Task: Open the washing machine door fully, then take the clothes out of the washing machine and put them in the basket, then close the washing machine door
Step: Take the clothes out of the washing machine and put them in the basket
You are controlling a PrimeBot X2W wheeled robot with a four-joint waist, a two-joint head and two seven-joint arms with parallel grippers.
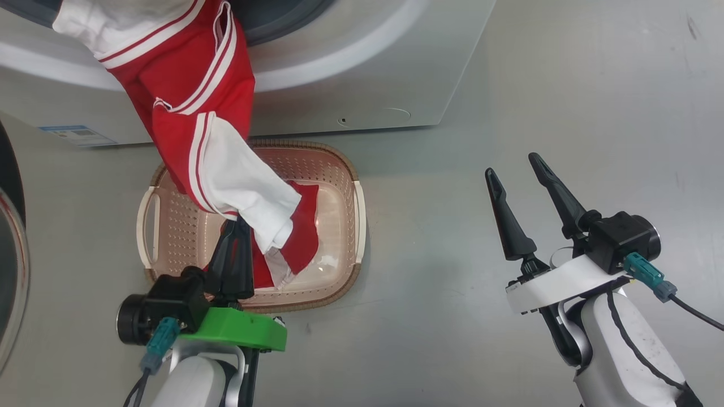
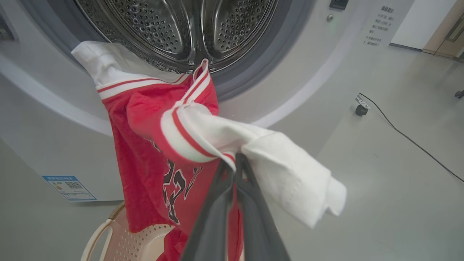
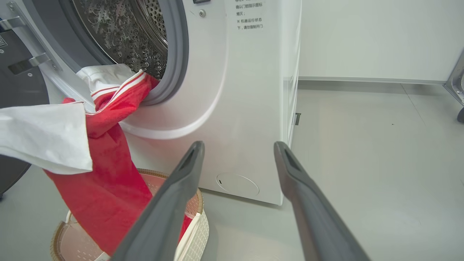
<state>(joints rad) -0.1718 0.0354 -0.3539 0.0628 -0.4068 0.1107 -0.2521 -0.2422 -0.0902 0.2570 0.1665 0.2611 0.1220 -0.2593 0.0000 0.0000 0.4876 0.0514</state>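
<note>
The washing machine (image 1: 350,85) stands with its steel drum (image 2: 181,29) exposed. Its door (image 1: 8,254) is swung open at the far left, dark in the right wrist view (image 3: 21,72). A red and white garment of the clothes (image 1: 192,113) trails from the drum's lip down into the cream basket (image 1: 339,169) on the floor in front. My left gripper (image 1: 237,226) is shut on a white fold of this garment (image 2: 174,145) above the basket (image 2: 105,232). My right gripper (image 1: 516,164) is open and holds nothing, off to the right of the basket (image 3: 195,232).
A blue label (image 1: 76,134) marks the machine's lower front. On the floor to the machine's right lie a black cable (image 2: 398,130) and a small caster (image 2: 361,108). Bare grey floor stretches right of the basket around my right arm.
</note>
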